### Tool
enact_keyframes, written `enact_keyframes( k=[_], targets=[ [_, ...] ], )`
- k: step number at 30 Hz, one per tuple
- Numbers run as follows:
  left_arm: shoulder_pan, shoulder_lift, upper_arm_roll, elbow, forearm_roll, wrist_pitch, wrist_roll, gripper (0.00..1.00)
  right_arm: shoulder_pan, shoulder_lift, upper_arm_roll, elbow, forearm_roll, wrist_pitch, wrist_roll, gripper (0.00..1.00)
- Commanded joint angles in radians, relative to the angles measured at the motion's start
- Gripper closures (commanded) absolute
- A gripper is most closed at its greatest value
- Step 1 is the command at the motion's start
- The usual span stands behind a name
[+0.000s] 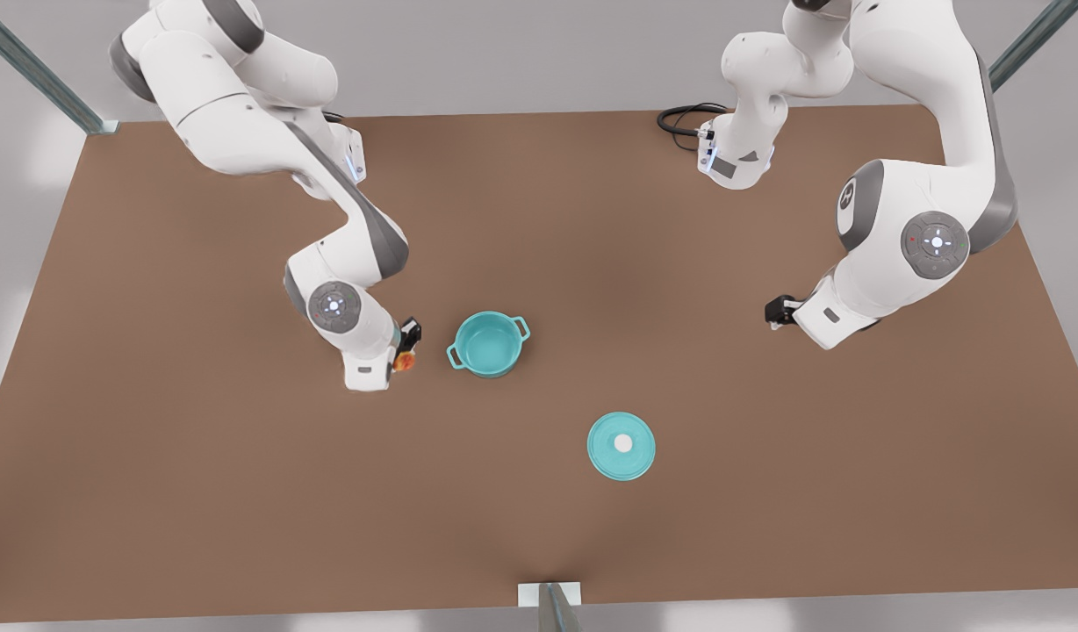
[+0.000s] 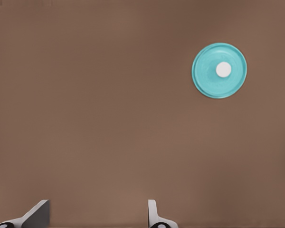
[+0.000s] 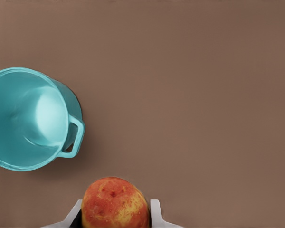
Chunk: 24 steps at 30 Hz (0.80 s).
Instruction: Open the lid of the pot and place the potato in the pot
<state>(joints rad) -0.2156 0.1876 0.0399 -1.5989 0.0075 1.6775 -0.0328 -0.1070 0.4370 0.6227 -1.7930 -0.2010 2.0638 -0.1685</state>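
The teal pot stands uncovered in the middle of the table, with nothing inside. The pot lid lies flat on the table nearer the front edge, white knob up. At the front view's left, my right gripper is shut on the potato, just beside the pot. In the right wrist view the potato sits between the fingers of the gripper, close to the pot. At the front view's right, my left gripper waits open. The left wrist view shows its gripper and the lid farther off.
The brown table carries just the pot and lid. A black cable loops at the back near one arm's base. Metal frame posts stand at the corners and at the front edge.
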Motion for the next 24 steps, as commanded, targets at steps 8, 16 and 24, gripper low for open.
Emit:
enact_keyframes(
  k=[8, 16, 24],
  targets=[
    [-0.001, 0.0, 0.0, 0.0, 0.0, -0.001, 0.088, 0.0, 0.474, 0.108, -0.333, 0.192, 0.169, -0.04, 0.534, 0.53],
    [0.001, 0.001, 0.0, 0.0, 0.0, 0.001, 0.09, 0.0, 0.667, 0.2, -0.492, 0.232, 0.253, -0.008, 0.554, 0.53],
    [0.002, 0.0, 0.003, 0.002, 0.002, 0.001, 0.091, 0.0, 0.667, 0.17, -0.492, 0.118, 0.253, 0.061, 0.554, 0.52]
  ],
)
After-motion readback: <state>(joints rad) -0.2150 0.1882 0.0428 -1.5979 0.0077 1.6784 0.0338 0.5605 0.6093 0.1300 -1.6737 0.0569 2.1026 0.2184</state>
